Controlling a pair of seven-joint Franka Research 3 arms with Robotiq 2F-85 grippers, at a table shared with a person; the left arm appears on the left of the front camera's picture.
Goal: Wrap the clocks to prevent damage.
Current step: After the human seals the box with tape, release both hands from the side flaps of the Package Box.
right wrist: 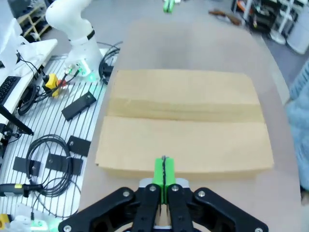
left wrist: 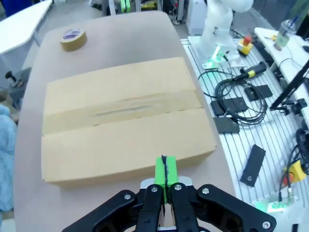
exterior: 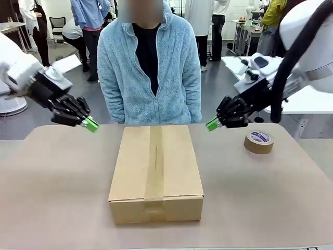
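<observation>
Just taped cardboard box (exterior: pixel 156 172), no bundle.

Two white arms end in black linkage hands, the left hand (exterior: pixel 89 124) and right hand (exterior: pixel 212 124), each with green pads; a black cable (exterior: pixel 291 52) loops over the right arm. The person (exterior: pixel 150 67) wears a light-blue fleece.

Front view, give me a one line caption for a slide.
Both shut claws, left claw and right claw, hover beside a taped cardboard box, tape roll nearby.
</observation>
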